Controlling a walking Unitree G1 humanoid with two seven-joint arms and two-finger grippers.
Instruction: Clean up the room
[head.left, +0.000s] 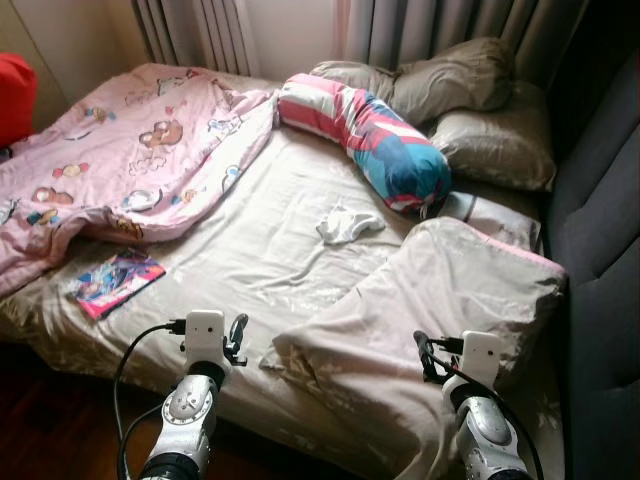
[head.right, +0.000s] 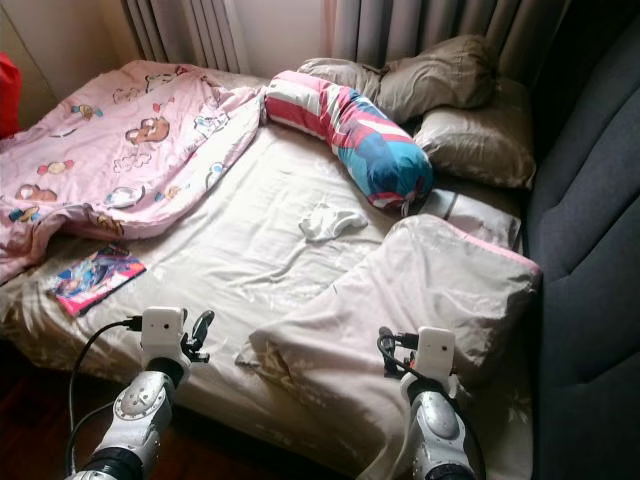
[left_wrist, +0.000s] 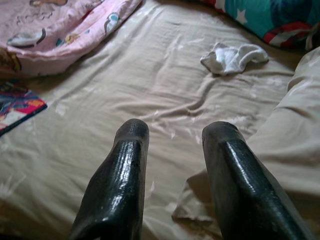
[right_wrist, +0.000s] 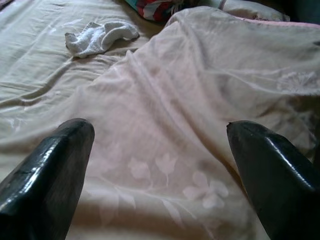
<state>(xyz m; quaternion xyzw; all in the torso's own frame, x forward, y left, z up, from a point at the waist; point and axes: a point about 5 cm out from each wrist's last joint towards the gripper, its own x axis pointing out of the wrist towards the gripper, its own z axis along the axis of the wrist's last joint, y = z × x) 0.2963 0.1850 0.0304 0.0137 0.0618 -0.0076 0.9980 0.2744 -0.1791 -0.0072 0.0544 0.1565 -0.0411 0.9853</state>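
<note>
I have the bed (head.left: 250, 250) in front of me, beige sheet, unmade. Counting what lies on it: one pink cartoon-print blanket (head.left: 130, 150) bunched over its far left part; one striped red, white and blue bolster (head.left: 370, 135) lying slantwise near the head; two olive-grey pillows (head.left: 470, 110) stacked against the curtains (head.left: 420, 30); one large beige pillow (head.left: 440, 300) with a floral print at the near right; one small white cloth (head.left: 345, 225), crumpled, in the middle of the sheet between bolster and beige pillow; one colourful book (head.left: 115, 280) lying flat near the left edge, just below the blanket's hem. A dark grey upholstered panel (head.left: 600, 250) runs along the right side.

Left gripper (left_wrist: 172, 135): fingers a modest gap apart, holding nothing, poised over bare sheet beside the beige pillow's near corner. Right gripper (right_wrist: 160, 135): fingers spread wide, holding nothing, directly over the beige pillow's floral cover. Two arms raised, both at the near edge of the bed.
</note>
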